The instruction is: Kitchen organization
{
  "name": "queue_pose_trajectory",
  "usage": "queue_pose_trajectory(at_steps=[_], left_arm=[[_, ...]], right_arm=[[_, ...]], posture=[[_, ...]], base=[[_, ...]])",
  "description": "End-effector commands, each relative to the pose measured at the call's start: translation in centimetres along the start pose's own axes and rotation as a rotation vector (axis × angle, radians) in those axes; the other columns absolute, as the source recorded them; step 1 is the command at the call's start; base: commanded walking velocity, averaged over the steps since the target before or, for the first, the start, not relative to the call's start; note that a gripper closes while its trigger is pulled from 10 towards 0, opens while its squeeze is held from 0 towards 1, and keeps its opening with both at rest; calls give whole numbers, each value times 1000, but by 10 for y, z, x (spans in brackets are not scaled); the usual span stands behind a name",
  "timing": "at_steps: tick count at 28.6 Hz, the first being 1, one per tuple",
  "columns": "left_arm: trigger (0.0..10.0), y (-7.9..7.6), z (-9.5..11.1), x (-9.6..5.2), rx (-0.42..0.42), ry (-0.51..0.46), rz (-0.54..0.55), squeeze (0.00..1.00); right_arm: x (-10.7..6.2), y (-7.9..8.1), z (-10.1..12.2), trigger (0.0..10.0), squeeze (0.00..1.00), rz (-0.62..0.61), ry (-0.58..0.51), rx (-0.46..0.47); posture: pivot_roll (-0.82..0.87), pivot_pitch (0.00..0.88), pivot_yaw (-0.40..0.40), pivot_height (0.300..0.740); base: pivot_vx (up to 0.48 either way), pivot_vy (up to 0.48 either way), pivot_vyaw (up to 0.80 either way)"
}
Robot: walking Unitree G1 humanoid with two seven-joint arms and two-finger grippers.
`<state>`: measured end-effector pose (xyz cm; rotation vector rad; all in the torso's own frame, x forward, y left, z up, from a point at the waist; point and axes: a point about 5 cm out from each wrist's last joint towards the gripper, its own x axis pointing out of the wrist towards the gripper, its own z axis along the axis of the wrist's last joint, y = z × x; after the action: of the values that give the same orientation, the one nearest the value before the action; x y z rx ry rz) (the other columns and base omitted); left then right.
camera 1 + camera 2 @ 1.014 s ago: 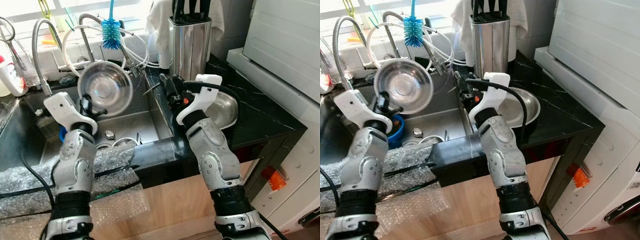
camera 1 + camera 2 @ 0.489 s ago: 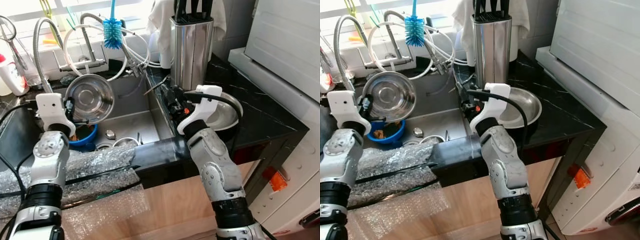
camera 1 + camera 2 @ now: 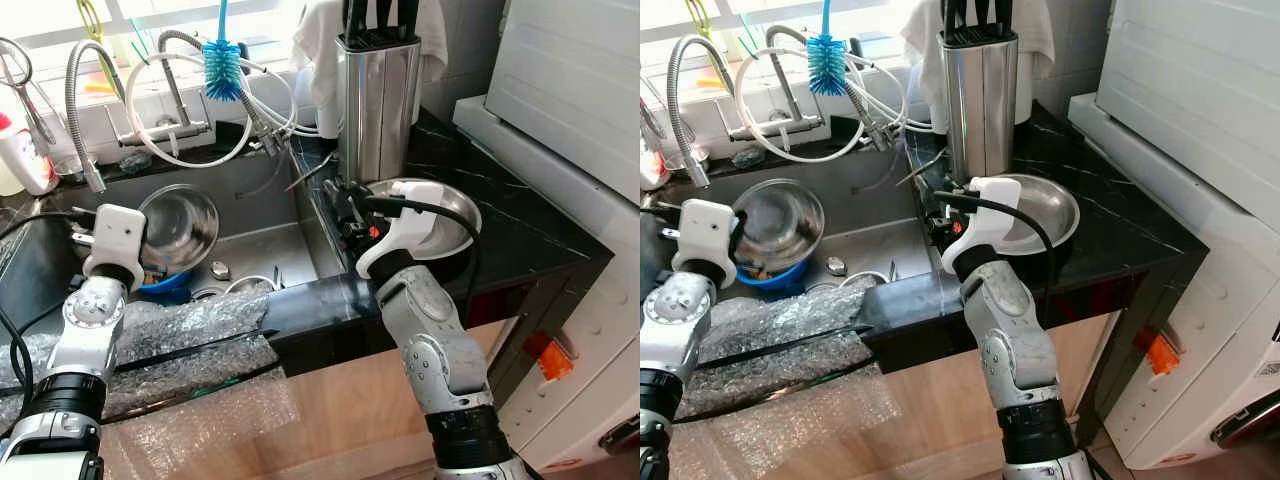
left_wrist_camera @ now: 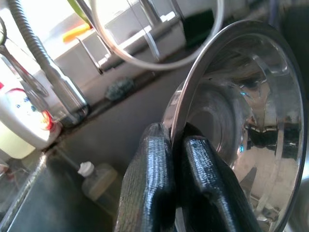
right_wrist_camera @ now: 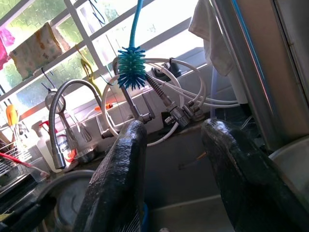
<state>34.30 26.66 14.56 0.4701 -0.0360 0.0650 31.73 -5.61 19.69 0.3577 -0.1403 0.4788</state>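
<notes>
In the sink (image 3: 250, 245), a steel bowl (image 3: 180, 225) tilts over a blue bowl (image 3: 165, 285). The left gripper (image 4: 176, 150) pinches the steel bowl's rim between closed fingers. The right gripper (image 5: 174, 159) hangs wide open, holding nothing, beside a pan (image 3: 440, 215) on the counter (image 3: 520, 235).
</notes>
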Motion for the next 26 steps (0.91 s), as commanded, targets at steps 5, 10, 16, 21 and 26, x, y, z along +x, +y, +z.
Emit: queue_pose_trajectory(at_steps=[5, 10, 16, 21, 26], left_arm=[[10000, 1, -13, -5, 150, 30, -66, 0], [10000, -9, -18, -5, 169, 51, -114, 0], [10000, -22, -16, -3, 235, 21, -161, 0], [10000, -34, -14, -4, 244, -6, -218, 0], [10000, -41, -15, -6, 241, -17, -270, 357]], right_arm=[[0, 4, 5, 10000, 0, 5, -15, -17], [0, 4, 5, 10000, 0, -1, -13, -16], [1, 1, 6, 10000, 0, -14, -15, -21], [1, 0, 7, 10000, 0, -17, -16, -24], [1, 0, 7, 10000, 0, -18, -14, -24]], posture=[[-93, 0, 132, 740], [-94, 0, 134, 740], [-101, 0, 133, 740], [-103, 0, 131, 740], [-99, 0, 129, 740]], base=[[0, 0, 0], [0, 0, 0], [0, 0, 0], [0, 0, 0], [0, 0, 0]])
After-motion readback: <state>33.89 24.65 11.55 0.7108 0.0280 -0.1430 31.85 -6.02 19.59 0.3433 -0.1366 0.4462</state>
